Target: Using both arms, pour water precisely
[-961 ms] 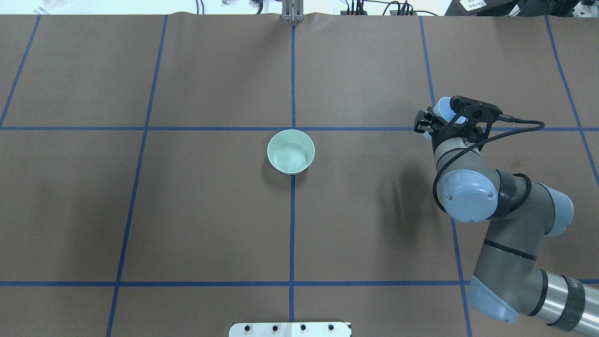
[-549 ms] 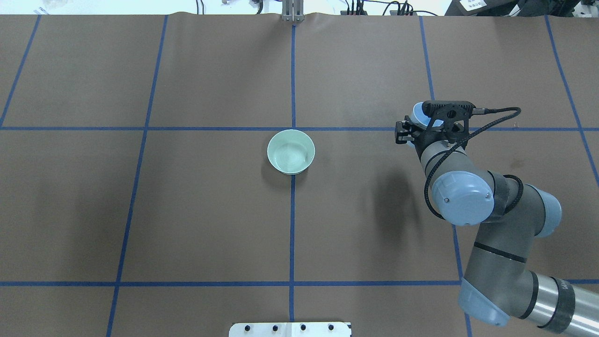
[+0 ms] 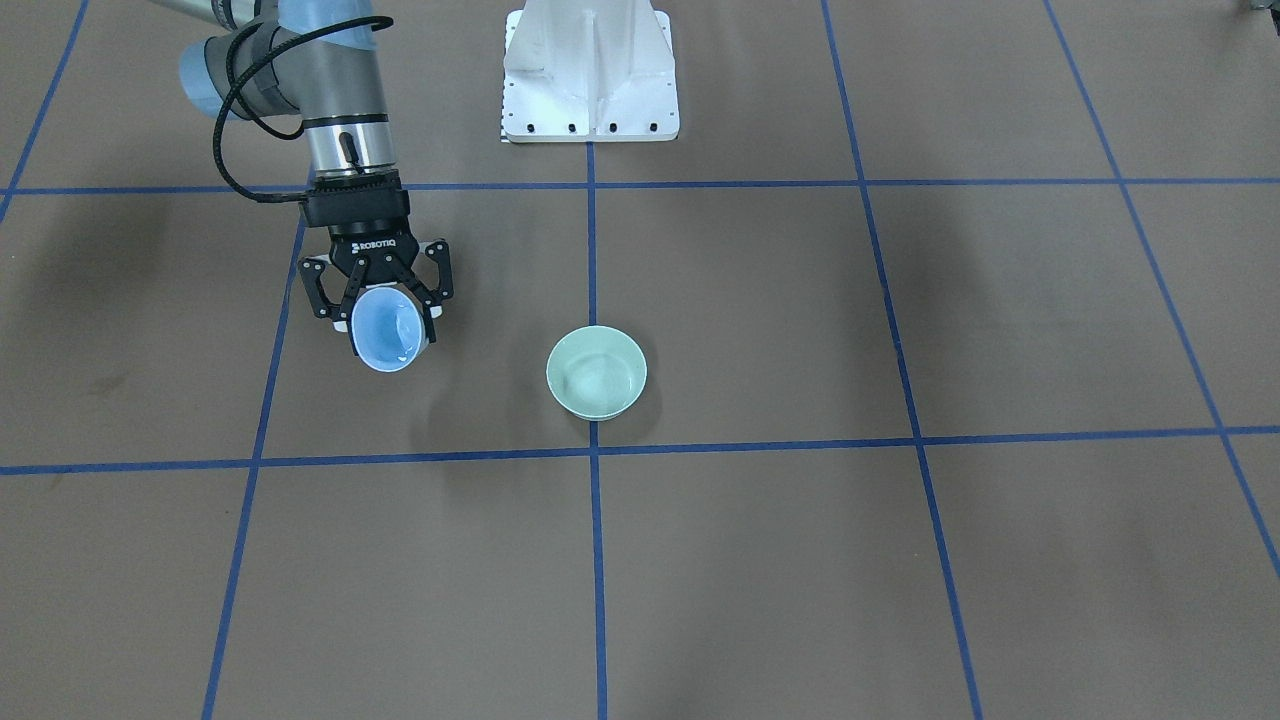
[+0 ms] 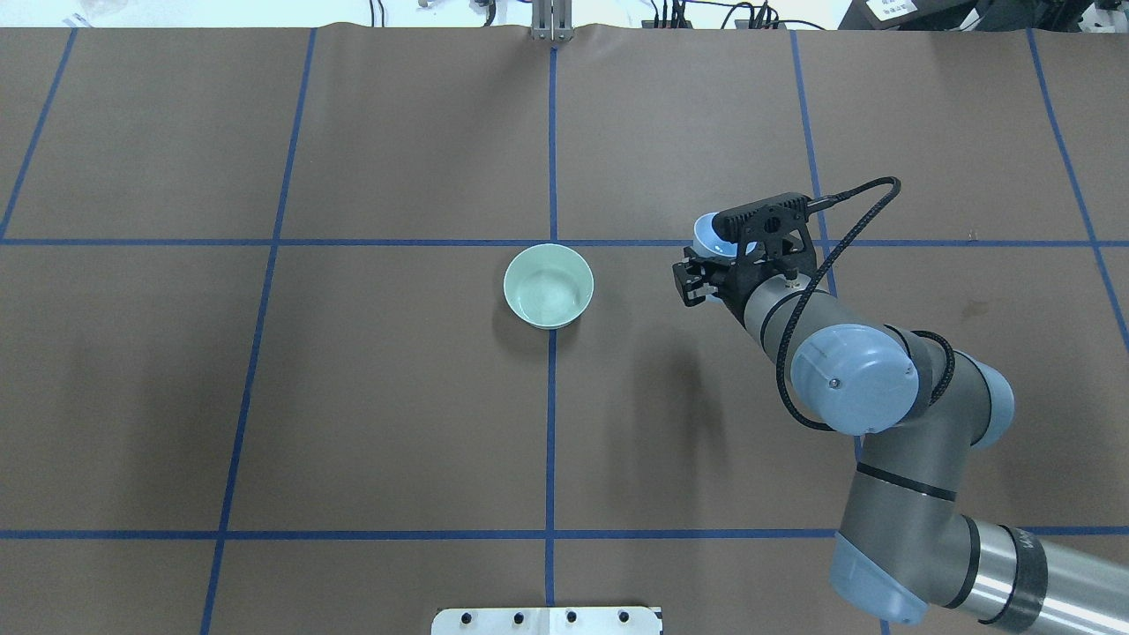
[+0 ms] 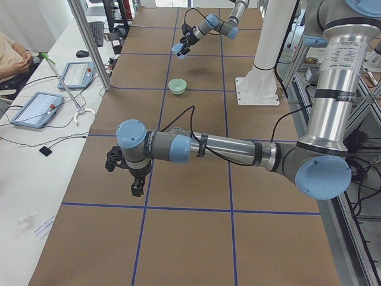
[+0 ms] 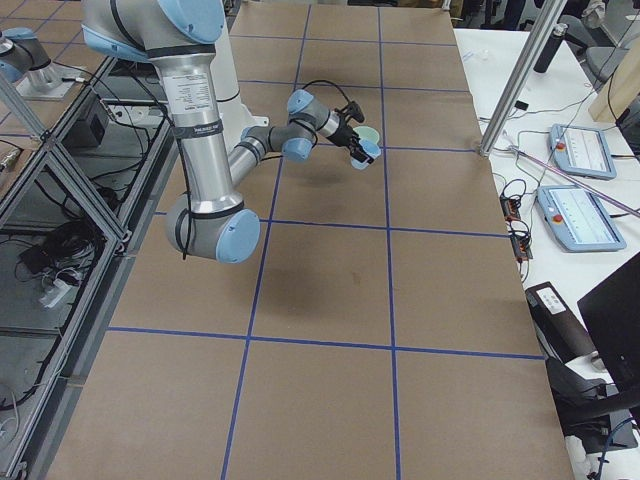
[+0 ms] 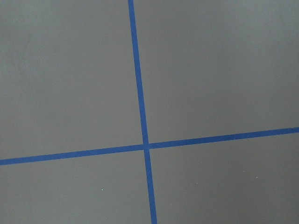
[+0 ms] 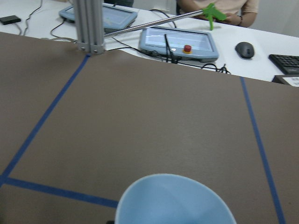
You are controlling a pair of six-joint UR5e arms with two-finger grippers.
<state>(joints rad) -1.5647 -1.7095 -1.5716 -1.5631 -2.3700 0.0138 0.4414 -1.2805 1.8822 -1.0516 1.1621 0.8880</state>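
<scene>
My right gripper [image 3: 391, 322] is closed around the sides of a light blue bowl [image 3: 386, 338] and holds it above the table, right of the pale green bowl [image 4: 548, 286] in the overhead view. The blue bowl also shows in the overhead view [image 4: 706, 233] and close up in the right wrist view [image 8: 174, 201]. A faint white glint low inside the blue bowl is all I see of the water. The green bowl [image 3: 596, 372] stands on the centre line. My left gripper [image 5: 124, 174] hangs over bare table, far from both bowls. It is open.
Brown paper with blue tape lines covers the table [image 4: 397, 397]. The white pedestal [image 3: 590, 70] stands at the robot's side. A metal post [image 4: 551, 22] stands at the far edge. Tablets [image 8: 180, 42] and a seated person are beyond the far edge.
My right arm has carried the blue bowl to the left in the overhead view, toward the green bowl. The green bowl has not moved.
</scene>
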